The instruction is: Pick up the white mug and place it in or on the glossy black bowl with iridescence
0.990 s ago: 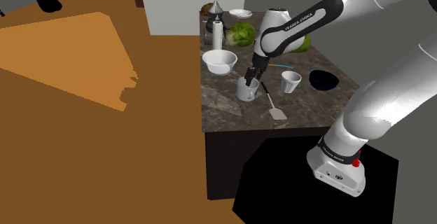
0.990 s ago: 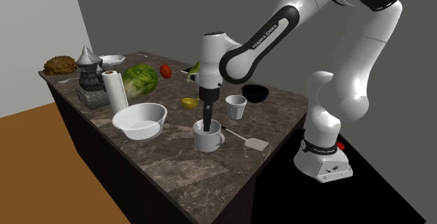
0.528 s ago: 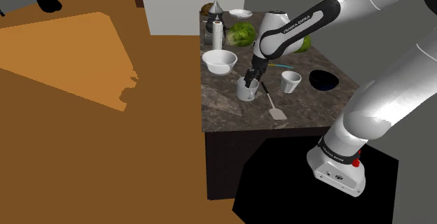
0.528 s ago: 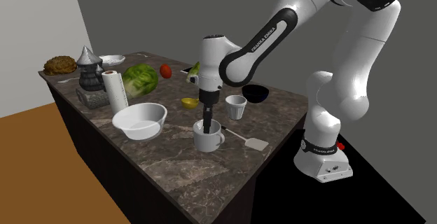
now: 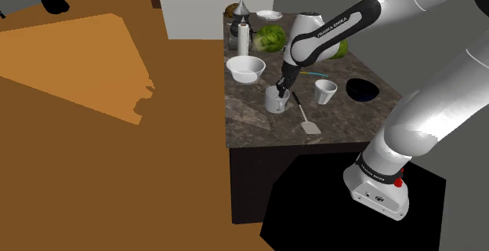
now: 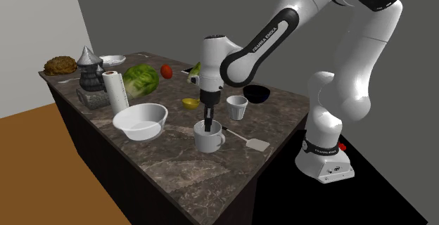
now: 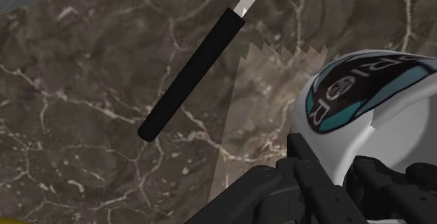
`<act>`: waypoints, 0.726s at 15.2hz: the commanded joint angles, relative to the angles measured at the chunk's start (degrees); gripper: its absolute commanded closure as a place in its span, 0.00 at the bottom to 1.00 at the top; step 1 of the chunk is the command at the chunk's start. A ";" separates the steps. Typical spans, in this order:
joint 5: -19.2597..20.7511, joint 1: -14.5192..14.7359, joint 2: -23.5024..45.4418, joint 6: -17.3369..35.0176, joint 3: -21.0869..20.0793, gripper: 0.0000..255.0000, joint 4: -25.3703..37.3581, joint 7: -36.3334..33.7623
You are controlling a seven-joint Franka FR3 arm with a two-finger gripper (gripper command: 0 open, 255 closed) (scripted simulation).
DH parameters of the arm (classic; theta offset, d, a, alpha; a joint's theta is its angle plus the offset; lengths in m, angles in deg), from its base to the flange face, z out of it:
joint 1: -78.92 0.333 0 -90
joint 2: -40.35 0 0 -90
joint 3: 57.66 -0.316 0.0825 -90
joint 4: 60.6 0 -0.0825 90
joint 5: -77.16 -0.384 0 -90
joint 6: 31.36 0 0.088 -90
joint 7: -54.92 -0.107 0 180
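Dark veined stone forms the countertop (image 6: 165,169) that carries every item, and we take the small ribbed white cup (image 6: 237,107) as the reference for all positions. The white mug (image 6: 209,140) stands upright just beside the cup, on the side away from the glossy black bowl (image 6: 257,93). The bowl sits just beside the cup on the opposite side, so the cup lies between mug and bowl. A spatula (image 6: 251,142) lies flat near the cup, with its black handle reaching toward the mug. The gripper (image 6: 208,123) hangs vertically over the mug's rim. In the wrist view one black finger is inside the mug and the other outside, with the white wall pinched between them, so we read the pincer as clamped on the mug wall. The mug's base has not left the stone. We judge the step in hand to be the end of the grasp and the start of the lift. The next move calls for a straight rise until the mug's base clears the cup, then a carry across the cup to a point over the bowl, then a slow descent before release. A one-wall pinch may let the mug swing, so we advise a gentle transfer
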 commanded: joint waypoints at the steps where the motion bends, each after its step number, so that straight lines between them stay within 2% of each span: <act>1: 0.00 0.00 0.01 0.01 0.00 1.00 0.00 0.00; 3: 0.00 0.00 0.01 0.02 0.00 1.00 0.00 0.00; 11: 0.98 -0.37 -4.54 -7.19 -0.32 1.00 2.70 -1.01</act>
